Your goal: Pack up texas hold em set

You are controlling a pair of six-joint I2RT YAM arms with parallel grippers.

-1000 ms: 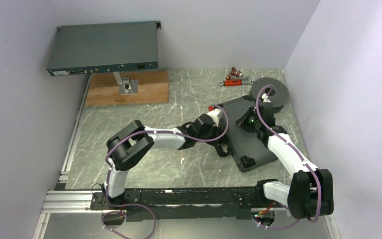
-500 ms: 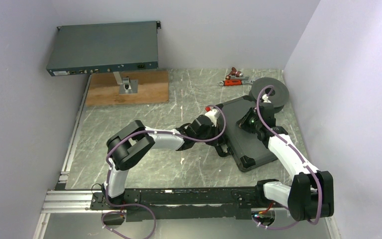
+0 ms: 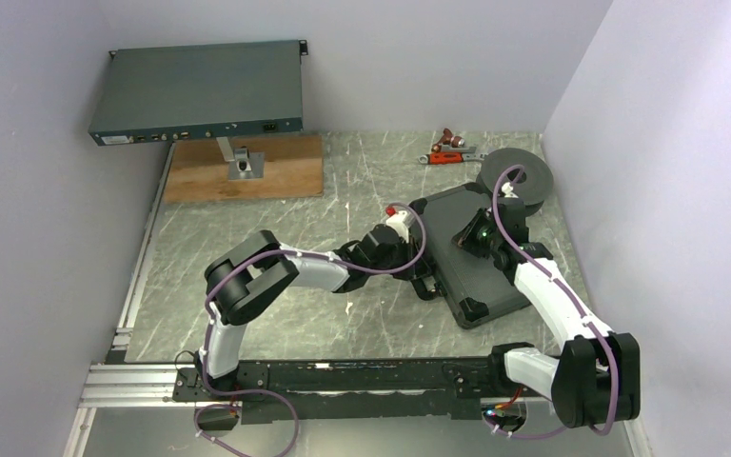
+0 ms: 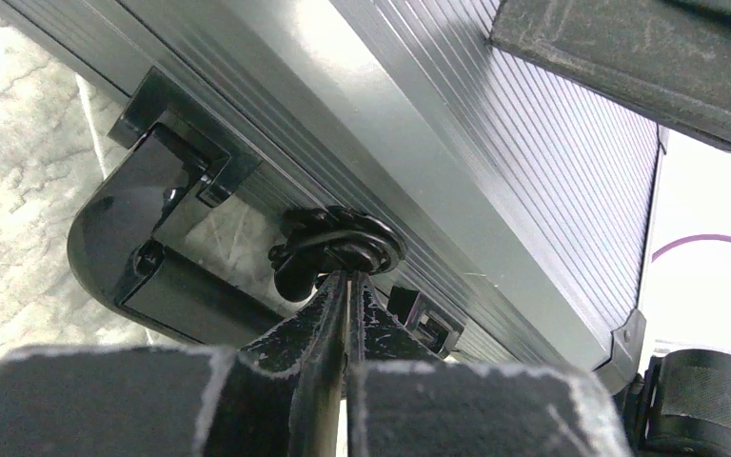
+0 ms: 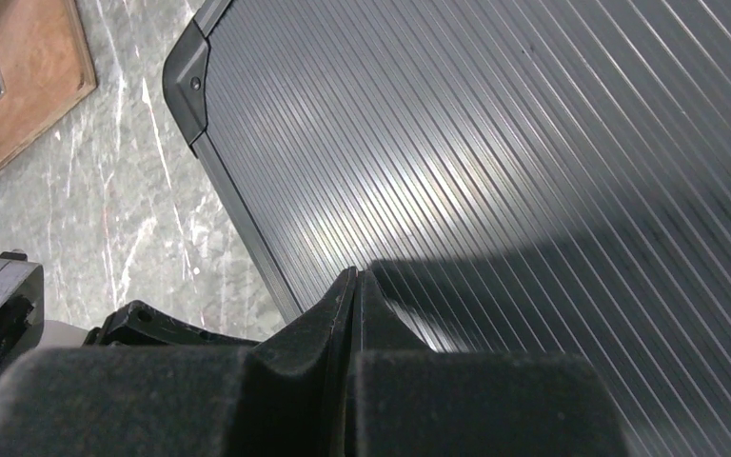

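Sliding back over the last second, the left arm's wrist now sits further from the far corner of the case (image 3: 457,271), along its handle side; the case itself has barely shifted. It lies shut and flat on the tabletop (image 3: 276,228), so the packing looks nearly done. No chips, cards or dice show outside it, and only fastening seems left. The left end effector (image 4: 345,276) is closed, its tips against a round black latch piece (image 4: 343,238) beside the handle (image 4: 143,248). The right end effector (image 5: 355,276) is closed too, pressing on the ribbed lid. Count: one case, one handle, one spool (image 3: 523,171) just beside the case's far corner, one rack unit (image 3: 200,95) well beyond it, and two small red-handled tools (image 3: 449,148) past its far edge, one an adjustable wrench.
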